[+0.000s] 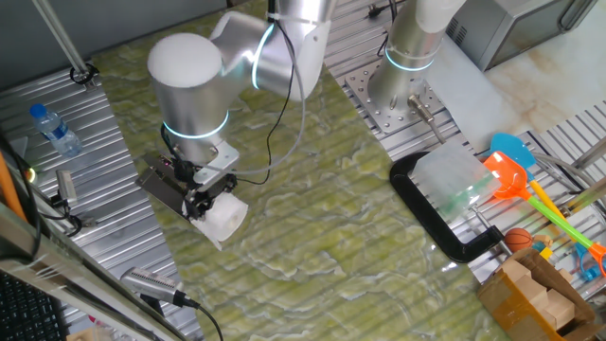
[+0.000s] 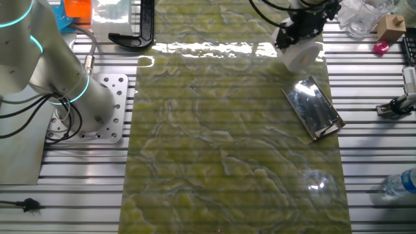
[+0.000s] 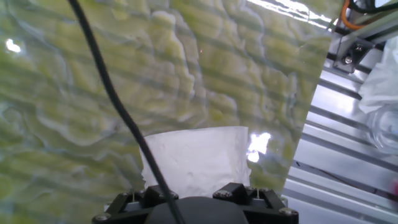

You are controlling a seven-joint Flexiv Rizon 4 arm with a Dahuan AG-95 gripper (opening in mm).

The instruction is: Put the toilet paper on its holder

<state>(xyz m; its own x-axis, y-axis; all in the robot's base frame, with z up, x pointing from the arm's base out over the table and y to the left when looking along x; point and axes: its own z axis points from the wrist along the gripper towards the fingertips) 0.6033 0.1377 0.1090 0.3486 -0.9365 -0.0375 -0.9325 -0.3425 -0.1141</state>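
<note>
One toilet paper [image 1: 225, 216] roll clamped in my gripper [image 1: 203, 201], one holder [image 2: 312, 108] just beside it, one green mat [image 1: 322, 218] below.

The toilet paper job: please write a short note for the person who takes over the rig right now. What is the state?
Gripper: shut on the toilet paper, near the edge of the green mat.
Holder: lies flat on the mat beside the roll, its shiny plate facing up; its rod cannot be made out clearly.
Done: the roll is grasped. It is lifted off the mat.
Left: bring the roll to the holder, slide its core over the rod, then release.
</note>
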